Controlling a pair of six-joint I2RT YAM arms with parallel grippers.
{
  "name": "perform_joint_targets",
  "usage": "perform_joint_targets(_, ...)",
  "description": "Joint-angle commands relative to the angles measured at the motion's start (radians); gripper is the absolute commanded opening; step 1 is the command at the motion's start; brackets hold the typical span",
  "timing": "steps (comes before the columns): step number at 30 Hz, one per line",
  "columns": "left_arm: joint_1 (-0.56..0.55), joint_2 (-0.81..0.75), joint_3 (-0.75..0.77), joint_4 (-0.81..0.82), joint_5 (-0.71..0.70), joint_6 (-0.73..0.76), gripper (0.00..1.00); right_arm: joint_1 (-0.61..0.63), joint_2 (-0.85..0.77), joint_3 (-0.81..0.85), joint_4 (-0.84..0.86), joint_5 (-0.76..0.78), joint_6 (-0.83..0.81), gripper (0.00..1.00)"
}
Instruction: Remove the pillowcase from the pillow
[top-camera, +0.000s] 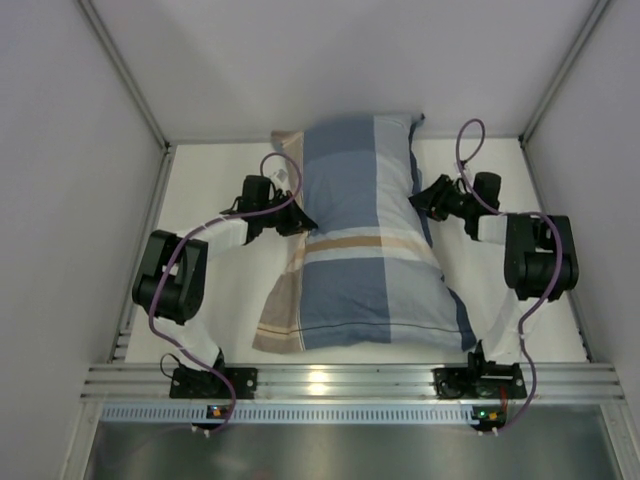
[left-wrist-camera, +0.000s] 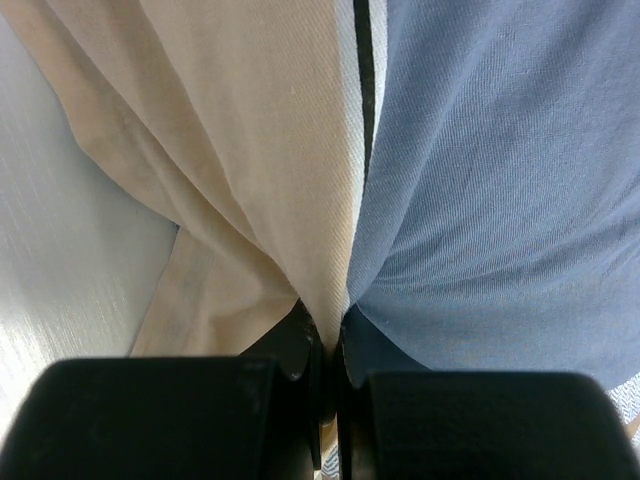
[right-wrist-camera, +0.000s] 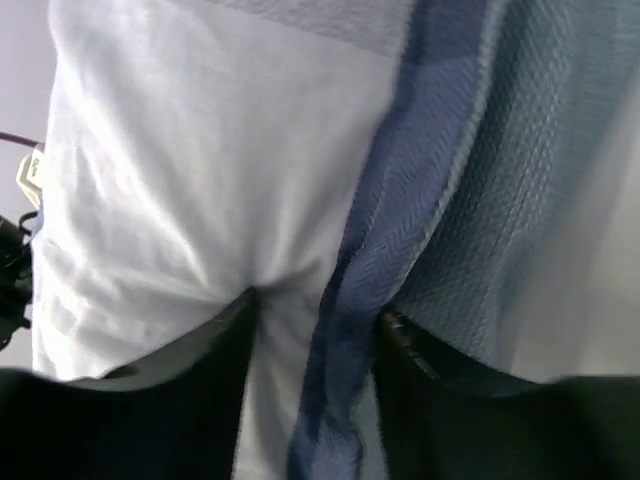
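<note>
White table (top-camera: 200, 200), grey walls (top-camera: 60, 150): pillowcase (top-camera: 360, 230) lies mid-table, far edge to near edge, your left gripper (left-wrist-camera: 330, 345) clamped on its left side, your right gripper (right-wrist-camera: 318, 330) closing on the pillow (right-wrist-camera: 180, 180) white cloth beside the dark blue edging (right-wrist-camera: 350, 300).

From above, the pillowcase (top-camera: 360, 240) hides nearly all of the pillow (right-wrist-camera: 170, 180); my left jaws' tips vanish in its fold; both wrist views crop the cloth.
</note>
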Motion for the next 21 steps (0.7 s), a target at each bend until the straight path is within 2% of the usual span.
perform_joint_targets(1, 0.005, 0.018, -0.014, -0.034, 0.004, 0.030, 0.00, 0.074, 0.023, 0.016, 0.157, -0.069, 0.018, 0.42)
perform_joint_targets(2, 0.004, 0.015, -0.016, -0.034, 0.004, 0.030, 0.00, 0.086, 0.047, 0.021, 0.169, -0.069, 0.031, 0.35)
perform_joint_targets(3, 0.004, 0.012, -0.017, -0.034, 0.002, 0.027, 0.00, 0.089, 0.060, 0.019, 0.190, -0.077, 0.048, 0.20)
perform_joint_targets(5, 0.005, 0.006, -0.024, -0.034, 0.004, 0.025, 0.00, 0.092, 0.095, -0.002, 0.314, -0.087, 0.138, 0.05)
perform_joint_targets(6, 0.004, 0.005, -0.025, -0.034, 0.004, 0.024, 0.00, 0.094, 0.106, -0.011, 0.376, -0.109, 0.175, 0.00)
perform_joint_targets(7, 0.004, 0.005, -0.028, -0.034, 0.004, 0.024, 0.00, 0.094, 0.121, -0.037, 0.513, -0.112, 0.265, 0.00)
perform_joint_targets(10, 0.001, 0.014, -0.031, -0.034, -0.001, 0.016, 0.00, 0.091, 0.118, -0.082, 0.725, -0.123, 0.463, 0.00)
perform_joint_targets(11, -0.004, 0.020, -0.027, -0.035, -0.002, 0.015, 0.00, 0.089, 0.097, -0.109, 0.885, -0.123, 0.518, 0.00)
perform_joint_targets(14, -0.054, 0.070, 0.033, -0.087, -0.030, 0.031, 0.00, 0.094, 0.014, -0.126, 1.055, -0.124, 0.690, 0.00)
perform_joint_targets(17, -0.107, 0.145, 0.117, -0.165, -0.067, 0.038, 0.00, 0.115, -0.119, -0.113, 1.010, -0.127, 0.714, 0.00)
perform_joint_targets(21, -0.219, 0.216, 0.267, -0.178, -0.102, 0.004, 0.00, 0.169, -0.308, -0.057, 0.650, -0.104, 0.527, 0.00)
